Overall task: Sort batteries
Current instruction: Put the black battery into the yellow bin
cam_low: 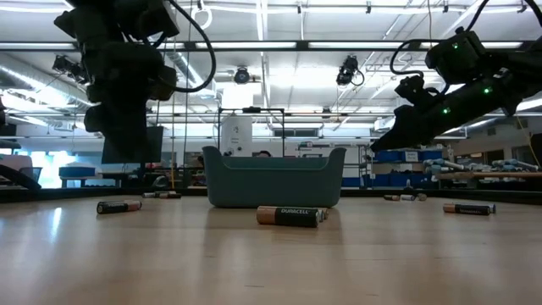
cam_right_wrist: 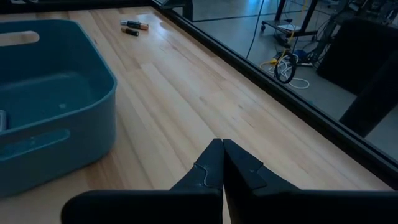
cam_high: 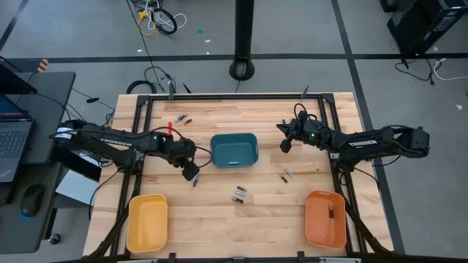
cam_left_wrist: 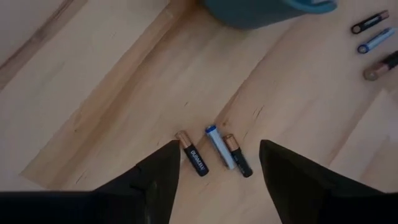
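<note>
We have the left gripper [cam_left_wrist: 214,180] spread wide above the wooden table [cam_high: 219,212], holding nothing, and right between its fingers [cam_left_wrist: 158,177] lie three batteries [cam_left_wrist: 214,149] side by side on the boards. In the left wrist view their long axes run nearly parallel: two dark ones with copper ends flank a blue and white one, and the copper ends point away from the gripper, toward the teal bin [cam_high: 234,150]. From above, that cluster sits just left of the bin, under the left gripper [cam_high: 191,174]. We see another small group [cam_high: 239,194] below the bin, a pair [cam_high: 286,175] to its right, and a few [cam_high: 183,118] near the table's far edge. The right gripper [cam_right_wrist: 222,163] hangs clenched and empty, right of the bin. One battery [cam_high: 330,212] lies lengthwise in the orange tray [cam_high: 325,234]; the yellow tray [cam_high: 146,223] sits at the left
</note>
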Motion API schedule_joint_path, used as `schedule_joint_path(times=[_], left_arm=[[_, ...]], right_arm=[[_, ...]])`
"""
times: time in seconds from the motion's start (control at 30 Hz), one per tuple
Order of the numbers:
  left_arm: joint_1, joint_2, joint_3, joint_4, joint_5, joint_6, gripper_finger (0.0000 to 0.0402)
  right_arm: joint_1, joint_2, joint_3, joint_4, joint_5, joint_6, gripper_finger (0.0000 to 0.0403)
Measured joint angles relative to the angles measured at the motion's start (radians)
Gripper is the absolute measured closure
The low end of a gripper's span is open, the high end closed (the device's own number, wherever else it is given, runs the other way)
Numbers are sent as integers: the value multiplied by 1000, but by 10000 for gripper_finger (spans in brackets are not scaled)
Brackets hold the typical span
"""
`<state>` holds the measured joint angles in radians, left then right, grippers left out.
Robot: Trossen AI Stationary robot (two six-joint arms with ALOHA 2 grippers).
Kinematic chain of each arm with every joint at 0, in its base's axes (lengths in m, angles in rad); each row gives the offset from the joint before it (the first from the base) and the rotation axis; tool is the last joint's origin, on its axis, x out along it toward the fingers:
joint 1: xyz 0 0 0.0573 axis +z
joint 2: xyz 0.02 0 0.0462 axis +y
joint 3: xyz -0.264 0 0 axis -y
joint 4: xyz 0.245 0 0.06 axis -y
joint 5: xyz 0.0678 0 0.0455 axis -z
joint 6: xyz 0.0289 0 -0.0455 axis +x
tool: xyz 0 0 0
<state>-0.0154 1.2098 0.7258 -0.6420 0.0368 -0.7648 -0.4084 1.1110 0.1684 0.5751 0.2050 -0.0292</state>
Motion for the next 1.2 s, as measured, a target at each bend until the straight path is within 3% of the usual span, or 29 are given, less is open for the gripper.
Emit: schedule_joint_path(times=[1.03,1.2], left_arm=[[0,296,3,11,10,-29,172],[0,317,4,-8,10,26,197]], right_arm=[[0,0,0,0,0,0,393],[0,0,0,0,0,-1,393]])
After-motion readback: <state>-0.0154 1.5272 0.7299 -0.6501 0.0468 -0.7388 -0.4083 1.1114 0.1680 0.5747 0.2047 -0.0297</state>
